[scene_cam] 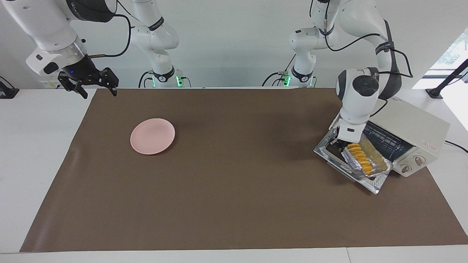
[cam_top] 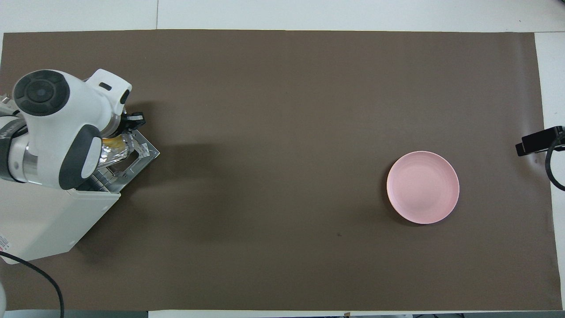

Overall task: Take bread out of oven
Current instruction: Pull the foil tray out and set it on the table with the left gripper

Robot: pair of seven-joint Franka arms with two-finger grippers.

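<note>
The cream-white oven stands at the left arm's end of the table with its glass door dropped open. A shiny foil tray rests on the door, partly out of the oven's mouth. The yellow-orange bread lies in the tray. My left gripper is down at the tray's end, right beside the bread. In the overhead view the left arm covers most of the tray; a bit of bread shows, and the oven and door too. My right gripper waits raised and open by the middle of the mat's right-arm end.
A pink plate lies on the brown mat toward the right arm's end; it also shows in the overhead view. The oven's black cable trails off the table's end.
</note>
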